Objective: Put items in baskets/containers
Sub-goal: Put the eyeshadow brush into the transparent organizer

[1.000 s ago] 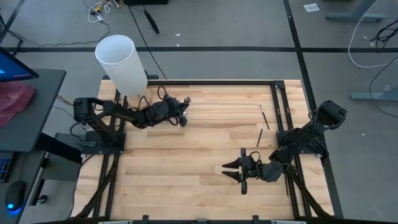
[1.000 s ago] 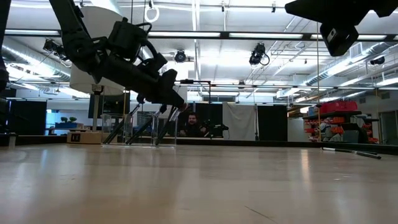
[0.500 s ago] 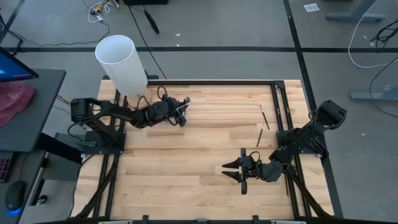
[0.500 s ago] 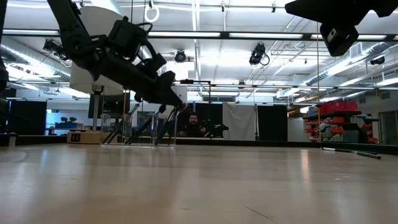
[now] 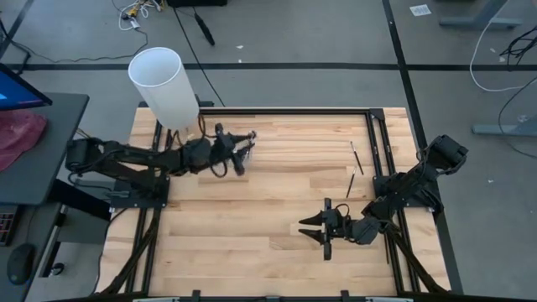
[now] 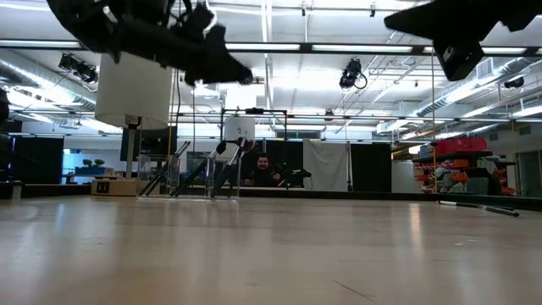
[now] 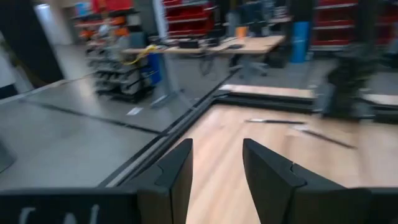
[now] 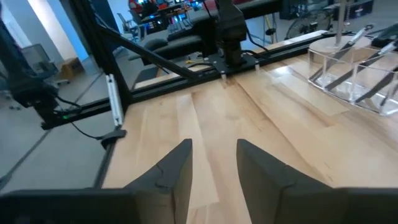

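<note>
At the far left corner of the wooden table point(image 5: 268, 218), beside the tall white cylinder point(image 5: 164, 85), the left gripper point(image 5: 237, 151) hangs in the air over the boards. In its own wrist view the two dark fingers point(image 7: 176, 180) stand apart with bare gap between them, nothing held. In the low view the left arm shows as a dark mass high up, clear of the tabletop.

Clear plastic holder point(image 8: 348, 74) sits by that same corner, near the cylinder's base. In the right wrist view it reads as a low transparent box with several dark-handled brushes point(image 8: 357, 59) leaning inside it, tilted. The low view shows the same brushes point(image 6: 182, 174) slanting up from the holder at the table's back edge.

Two more brushes lie loose on the boards near the far right side: one brush point(image 5: 356, 157) farther back, a second brush point(image 5: 350, 184) just in front of it, apart from each other. The low view shows one lying flat at the right edge point(image 6: 478, 206).

Right gripper point(image 5: 314, 230) hangs high over the near right part of the table, well apart from the holder and pointing across the boards toward the left. Its fingers point(image 8: 174, 171) are parted, gap empty.

A person point(image 6: 264, 169) is seated in the room beyond the table.
</note>
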